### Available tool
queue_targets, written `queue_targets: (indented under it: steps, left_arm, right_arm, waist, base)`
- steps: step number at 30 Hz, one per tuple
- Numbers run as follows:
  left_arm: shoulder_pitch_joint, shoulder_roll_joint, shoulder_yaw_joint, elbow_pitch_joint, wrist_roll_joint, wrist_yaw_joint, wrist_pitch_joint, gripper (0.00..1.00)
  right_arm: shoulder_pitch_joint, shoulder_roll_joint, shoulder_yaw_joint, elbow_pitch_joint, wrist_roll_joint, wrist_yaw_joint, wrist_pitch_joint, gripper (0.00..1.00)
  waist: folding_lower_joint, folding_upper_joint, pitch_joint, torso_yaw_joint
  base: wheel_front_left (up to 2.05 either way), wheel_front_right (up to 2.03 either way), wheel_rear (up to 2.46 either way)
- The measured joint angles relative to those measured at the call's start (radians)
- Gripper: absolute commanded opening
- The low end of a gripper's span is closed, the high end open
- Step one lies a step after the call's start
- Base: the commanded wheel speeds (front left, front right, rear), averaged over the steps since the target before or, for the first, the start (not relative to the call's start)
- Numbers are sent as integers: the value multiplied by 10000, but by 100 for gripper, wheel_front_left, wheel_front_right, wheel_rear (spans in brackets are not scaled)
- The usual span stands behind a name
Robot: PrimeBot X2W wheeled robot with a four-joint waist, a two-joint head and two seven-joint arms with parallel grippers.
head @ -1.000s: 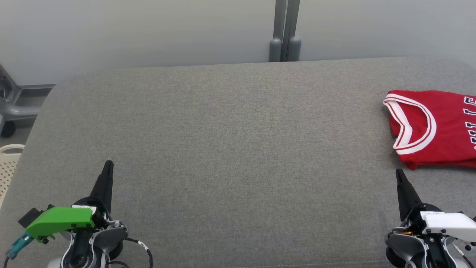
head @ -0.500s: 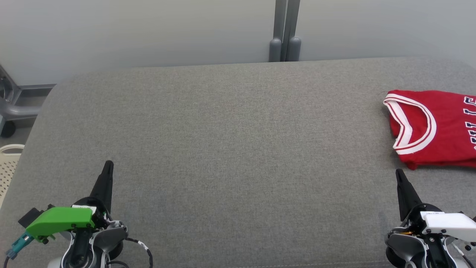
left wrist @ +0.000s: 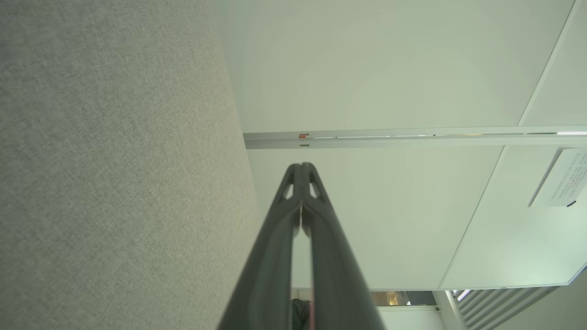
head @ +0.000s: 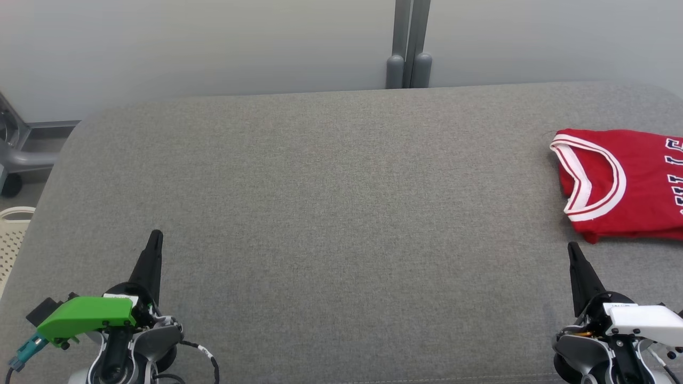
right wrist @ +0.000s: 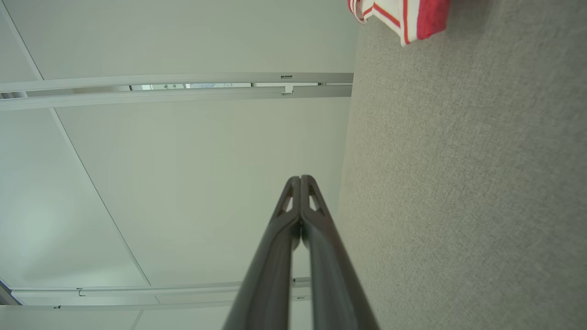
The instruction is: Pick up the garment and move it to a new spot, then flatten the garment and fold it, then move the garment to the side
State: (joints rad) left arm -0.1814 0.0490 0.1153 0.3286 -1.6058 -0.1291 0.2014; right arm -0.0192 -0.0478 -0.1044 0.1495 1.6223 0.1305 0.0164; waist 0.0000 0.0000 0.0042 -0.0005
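The garment [head: 635, 181] is a red jersey with white and red trim, lying folded at the right edge of the grey fabric surface [head: 341, 213]; part of it runs out of the head view. A corner of the garment [right wrist: 403, 18] peeks in at the top of the right wrist view. My left gripper [head: 156, 234] rests at the lower left, shut and empty, far from the jersey. My right gripper [head: 572, 246] sits at the lower right, shut with nothing in it, just below the jersey's near edge without touching it. Both wrist views show the gripper [left wrist: 301, 166] [right wrist: 301, 178] with fingers pressed together.
A pale perforated basket [head: 12, 240] stands off the surface's left edge. Grey partition walls with a post [head: 408, 45] rise behind the surface. A grey wheeled frame [head: 16, 160] stands at the far left.
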Motion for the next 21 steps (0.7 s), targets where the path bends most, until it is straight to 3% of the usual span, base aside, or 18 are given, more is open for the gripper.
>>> queue_targets:
  steps: [21]
  left_arm:
    - [0,0,0,0,0,0,0,0]
  right_arm:
    - [2,0,0,0,0,0,0,0]
  waist:
    - [0,0,0,0]
  base:
    - [0,0,0]
